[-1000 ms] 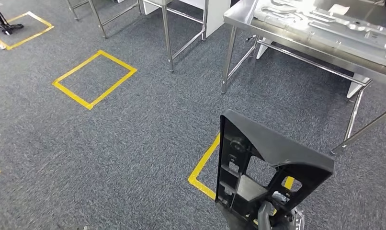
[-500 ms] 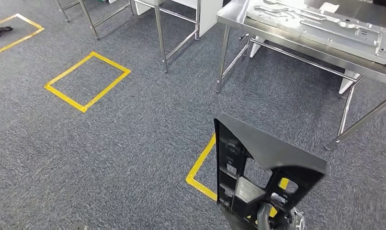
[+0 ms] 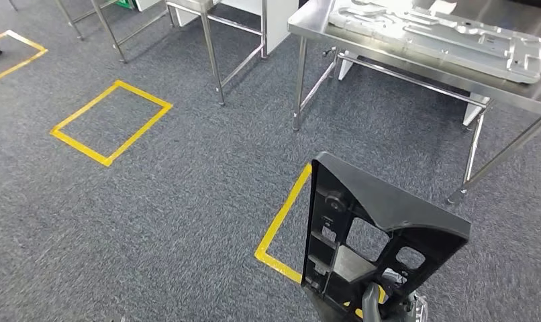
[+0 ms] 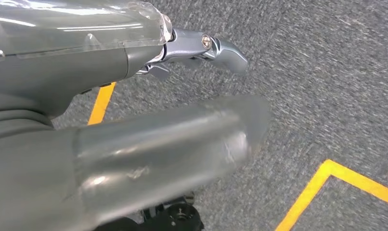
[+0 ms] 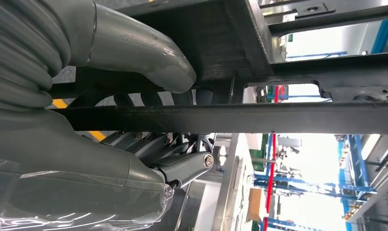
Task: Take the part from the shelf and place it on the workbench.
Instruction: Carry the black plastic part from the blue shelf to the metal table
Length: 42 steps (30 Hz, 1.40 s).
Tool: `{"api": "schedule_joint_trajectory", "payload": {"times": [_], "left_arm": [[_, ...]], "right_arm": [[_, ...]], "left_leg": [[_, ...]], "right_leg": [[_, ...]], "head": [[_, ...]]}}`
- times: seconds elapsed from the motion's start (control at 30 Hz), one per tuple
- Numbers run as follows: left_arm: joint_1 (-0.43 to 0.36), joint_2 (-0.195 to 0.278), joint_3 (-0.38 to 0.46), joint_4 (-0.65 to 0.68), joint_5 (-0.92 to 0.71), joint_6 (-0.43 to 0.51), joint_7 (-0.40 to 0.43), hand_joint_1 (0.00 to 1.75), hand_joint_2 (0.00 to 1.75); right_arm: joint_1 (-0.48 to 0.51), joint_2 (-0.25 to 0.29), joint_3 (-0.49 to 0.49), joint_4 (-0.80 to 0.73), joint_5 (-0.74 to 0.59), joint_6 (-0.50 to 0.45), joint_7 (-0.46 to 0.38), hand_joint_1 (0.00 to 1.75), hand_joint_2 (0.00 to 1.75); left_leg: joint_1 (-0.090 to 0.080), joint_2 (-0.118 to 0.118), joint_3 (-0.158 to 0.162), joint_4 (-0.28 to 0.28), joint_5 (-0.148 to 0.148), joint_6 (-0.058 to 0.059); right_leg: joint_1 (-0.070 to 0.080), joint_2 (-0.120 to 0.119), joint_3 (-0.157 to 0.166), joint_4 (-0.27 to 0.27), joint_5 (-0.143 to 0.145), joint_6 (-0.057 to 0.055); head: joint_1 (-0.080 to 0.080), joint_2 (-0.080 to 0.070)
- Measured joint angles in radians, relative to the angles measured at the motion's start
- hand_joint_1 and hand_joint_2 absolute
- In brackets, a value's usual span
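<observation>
Head view: right hand (image 3: 378, 305) clamps the black part (image 3: 372, 235) upright, long axis vertical, near right; the desk (image 3: 308, 23) lies far right, well apart. Left hand (image 4: 134, 144) hangs, holding nothing.

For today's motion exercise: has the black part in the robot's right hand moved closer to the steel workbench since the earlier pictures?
Yes. The whole head view has shifted, so the robot itself moved, carrying the black part along. The workbench and its legs now lie further left in the picture, nearer the part.
</observation>
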Motion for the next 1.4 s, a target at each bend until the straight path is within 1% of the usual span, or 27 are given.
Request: {"api": "schedule_joint_trajectory", "payload": {"times": [0.03, 0.1, 0.17, 0.23, 0.27, 0.3, 0.33, 0.37, 0.43, 0.5, 0.57, 0.6, 0.67, 0.73, 0.77, 0.8, 0.83, 0.9, 0.97, 1.07, 1.13, 1.2, 1.27, 1.3, 1.33, 1.37, 1.4], "left_arm": [[0.000, 0.000, 0.000, 0.000, 0.000, 0.000, 0.000, 0.00, 0.00], [-0.003, -0.001, 0.000, 0.000, 0.000, 0.000, -0.001, 0.00, 0.00], [-0.005, -0.002, 0.000, 0.000, 0.000, 0.000, -0.001, 0.00, 0.00], [-0.003, -0.002, 0.000, 0.000, 0.000, 0.000, -0.002, 0.00, 0.00], [-0.003, -0.002, 0.000, 0.000, 0.000, 0.000, -0.002, 0.00, 0.00], [-0.003, -0.002, 0.000, 0.000, 0.000, 0.000, -0.002, 0.00, 0.00], [-0.004, -0.002, 0.000, 0.000, -0.001, 0.000, -0.002, 0.00, 0.00], [-0.004, -0.002, 0.000, 0.000, -0.002, 0.000, -0.002, 0.00, 0.00], [-0.005, -0.002, 0.000, 0.000, -0.002, 0.000, -0.003, 0.00, 0.00], [-0.006, -0.003, 0.000, 0.000, -0.002, -0.001, -0.004, 0.00, 0.00], [-0.009, -0.003, 0.000, 0.000, -0.002, -0.001, -0.005, 0.00, 0.00], [-0.011, -0.003, 0.000, 0.000, -0.002, -0.001, -0.005, 0.00, 0.00], [-0.013, -0.003, 0.000, 0.000, -0.002, -0.002, -0.005, 0.00, 0.00], [-0.009, -0.001, 0.000, 0.000, -0.002, -0.003, -0.006, 0.00, 0.00], [-0.006, 0.000, 0.000, 0.000, -0.001, -0.003, -0.005, 0.00, 0.00], [-0.004, 0.000, 0.000, 0.000, -0.001, -0.003, -0.005, 0.00, 0.00], [-0.003, 0.000, 0.000, 0.000, 0.000, -0.003, -0.005, 0.00, 0.00], [-0.004, 0.001, 0.000, 0.000, 0.000, -0.003, -0.005, 0.00, 0.00], [-0.006, 0.003, 0.000, 0.000, 0.001, -0.003, -0.005, 0.00, 0.00], [-0.007, 0.003, 0.000, 0.000, 0.001, -0.003, -0.004, 0.00, 0.00], [-0.008, 0.003, 0.000, 0.000, 0.002, -0.004, -0.004, 0.00, 0.00], [-0.008, 0.004, 0.000, 0.000, 0.002, -0.006, -0.005, 0.00, 0.00], [-0.007, 0.006, 0.000, 0.000, 0.003, -0.009, -0.006, 0.00, 0.00], [-0.007, 0.006, 0.000, 0.000, 0.003, -0.010, -0.006, 0.00, 0.00], [-0.007, 0.007, 0.000, 0.000, 0.003, -0.010, -0.006, 0.00, 0.00], [-0.007, 0.007, 0.000, 0.000, 0.003, -0.011, -0.006, 0.00, 0.00], [-0.008, 0.008, 0.000, 0.000, 0.003, -0.011, -0.006, 0.00, 0.00]], "right_arm": [[0.000, -0.001, 0.001, 0.000, -0.001, 0.001, 0.000, 1.75, 1.75], [0.001, -0.002, 0.001, 0.000, -0.002, 0.001, 0.000, 1.75, 1.75], [0.000, -0.002, 0.001, -0.001, -0.002, 0.001, 0.000, 1.75, 1.75], [0.000, -0.003, 0.001, 0.000, -0.002, 0.002, 0.000, 1.75, 1.75], [0.000, -0.004, 0.001, 0.000, -0.002, 0.002, 0.000, 1.75, 1.75], [0.000, -0.006, 0.001, 0.001, -0.002, 0.002, 0.000, 1.75, 1.75], [0.000, -0.007, 0.001, 0.002, -0.002, 0.002, 0.000, 1.75, 1.75], [0.000, -0.008, 0.001, 0.002, -0.002, 0.003, 0.000, 1.75, 1.75], [-0.002, -0.008, 0.001, 0.002, -0.002, 0.004, 0.000, 1.75, 1.75], [-0.004, -0.009, 0.002, 0.001, -0.002, 0.005, -0.001, 1.75, 1.75], [-0.004, -0.009, 0.002, 0.001, -0.002, 0.006, -0.001, 1.75, 1.75], [-0.003, -0.009, 0.002, 0.001, -0.002, 0.006, -0.001, 1.75, 1.75], [-0.005, -0.009, 0.003, 0.002, -0.003, 0.006, 0.000, 1.75, 1.75], [-0.008, -0.010, 0.005, 0.002, -0.002, 0.006, 0.001, 1.75, 1.75], [-0.008, -0.010, 0.005, 0.002, -0.001, 0.004, 0.001, 1.75, 1.75], [-0.008, -0.010, 0.005, 0.002, 0.001, 0.000, 0.002, 1.75, 1.75], [-0.008, -0.010, 0.005, 0.002, 0.004, -0.003, 0.002, 1.75, 1.75], [-0.008, -0.010, 0.006, 0.002, 0.010, -0.009, 0.002, 1.75, 1.75], [-0.009, -0.010, 0.009, 0.002, 0.014, -0.014, 0.002, 1.75, 1.75], [-0.008, -0.010, 0.014, 0.002, 0.016, -0.020, 0.002, 1.75, 1.75], [-0.009, -0.010, 0.015, 0.002, 0.018, -0.024, 0.002, 1.75, 1.75], [-0.014, -0.010, 0.019, 0.002, 0.021, -0.031, 0.002, 1.75, 1.75], [-0.019, -0.010, 0.023, 0.006, 0.026, -0.037, 0.002, 1.75, 1.75], [-0.020, -0.011, 0.025, 0.008, 0.027, -0.039, 0.002, 1.75, 1.75], [-0.021, -0.011, 0.027, 0.010, 0.029, -0.041, 0.002, 1.75, 1.75], [-0.023, -0.012, 0.029, 0.013, 0.031, -0.044, 0.003, 1.75, 1.75], [-0.026, -0.013, 0.033, 0.015, 0.033, -0.049, 0.003, 1.75, 1.75]], "left_leg": [[0.000, 0.008, 0.000, -0.003, 0.003, 0.006], [0.003, 0.024, 0.003, -0.011, 0.008, 0.019], [0.006, 0.042, 0.004, -0.017, 0.011, 0.030], [0.005, 0.061, 0.003, -0.017, 0.009, 0.034], [0.005, 0.070, 0.003, -0.017, 0.008, 0.034], [0.005, 0.080, 0.005, -0.016, 0.007, 0.033], [0.005, 0.088, 0.007, -0.016, 0.005, 0.031], [0.004, 0.097, 0.011, -0.017, 0.003, 0.029], [0.002, 0.113, 0.019, -0.017, -0.002, 0.021], [-0.001, 0.128, 0.026, -0.019, -0.007, 0.011], [-0.002, 0.143, 0.033, -0.023, -0.010, 0.000], [-0.001, 0.137, 0.035, -0.021, -0.016, -0.006], [0.000, 0.096, 0.014, 0.032, -0.054, -0.015], [0.001, 0.054, -0.046, 0.156, -0.116, -0.017], [0.001, 0.047, -0.077, 0.215, -0.135, -0.018], [0.001, 0.044, -0.096, 0.248, -0.136, -0.018], [0.001, 0.043, -0.099, 0.244, -0.116, -0.018], [0.003, 0.039, -0.059, 0.135, -0.038, -0.016], [0.001, 0.028, -0.017, 0.029, 0.005, -0.010], [-0.002, 0.023, -0.010, 0.005, 0.004, 0.006], [0.002, 0.027, -0.009, -0.002, 0.008, 0.019], [0.005, 0.034, -0.006, -0.008, 0.009, 0.030], [0.004, 0.041, -0.006, -0.008, 0.008, 0.034], [0.004, 0.044, -0.005, -0.008, 0.007, 0.033], [0.004, 0.045, -0.004, -0.008, 0.006, 0.032], [0.004, 0.046, -0.001, -0.008, 0.005, 0.030], [0.004, 0.046, 0.003, -0.008, 0.003, 0.028]], "right_leg": [[-0.001, 0.006, -0.001, -0.001, 0.002, 0.005], [-0.002, 0.000, -0.007, 0.013, -0.008, 0.015], [-0.004, -0.021, -0.045, 0.095, -0.059, 0.026], [-0.007, -0.032, -0.111, 0.225, -0.118, 0.034], [-0.009, -0.034, -0.134, 0.267, -0.128, 0.036], [-0.011, -0.036, -0.140, 0.276, -0.119, 0.037], [-0.012, -0.040, -0.126, 0.244, -0.091, 0.037], [-0.012, -0.051, -0.094, 0.180, -0.053, 0.034], [-0.004, -0.094, -0.026, 0.046, -0.003, 0.021], [0.005, -0.113, -0.004, -0.004, 0.004, 0.009], [0.005, -0.090, -0.005, -0.009, 0.007, 0.000], [0.002, -0.080, -0.002, -0.015, 0.010, -0.005], [-0.003, -0.059, 0.005, -0.026, 0.017, -0.016], [-0.002, -0.040, 0.005, -0.027, 0.016, -0.024], [0.000, -0.031, 0.006, -0.026, 0.015, -0.027], [0.001, -0.021, 0.007, -0.024, 0.014, -0.029], [0.001, -0.012, 0.009, -0.022, 0.011, -0.029], [0.001, 0.000, 0.014, -0.014, 0.003, -0.026], [0.003, 0.008, 0.012, -0.002, -0.007, -0.016], [0.005, 0.013, 0.004, 0.004, -0.010, -0.002], [0.004, 0.003, -0.002, 0.020, -0.024, 0.007], [0.001, -0.019, -0.042, 0.105, -0.074, 0.018], [-0.004, -0.031, -0.108, 0.230, -0.126, 0.026], [-0.007, -0.033, -0.130, 0.266, -0.130, 0.028], [-0.010, -0.035, -0.134, 0.268, -0.116, 0.029], [-0.012, -0.037, -0.119, 0.231, -0.083, 0.028], [-0.013, -0.040, -0.088, 0.165, -0.043, 0.025]], "head": [[0.000, 0.000], [0.002, 0.000], [0.006, 0.000], [0.008, 0.000], [0.008, 0.000], [0.008, 0.000], [0.008, 0.000], [0.008, 0.000], [0.008, 0.000], [0.008, 0.000], [0.007, 0.000], [0.006, 0.000], [0.001, 0.000], [-0.005, 0.000], [-0.006, 0.000], [-0.006, 0.000], [-0.006, 0.000], [-0.007, 0.000], [-0.008, 0.000], [-0.009, 0.000], [-0.007, 0.000], [-0.002, 0.000], [0.000, 0.000], [0.000, 0.000], [0.000, 0.000], [0.001, 0.000], [0.001, 0.000]]}}
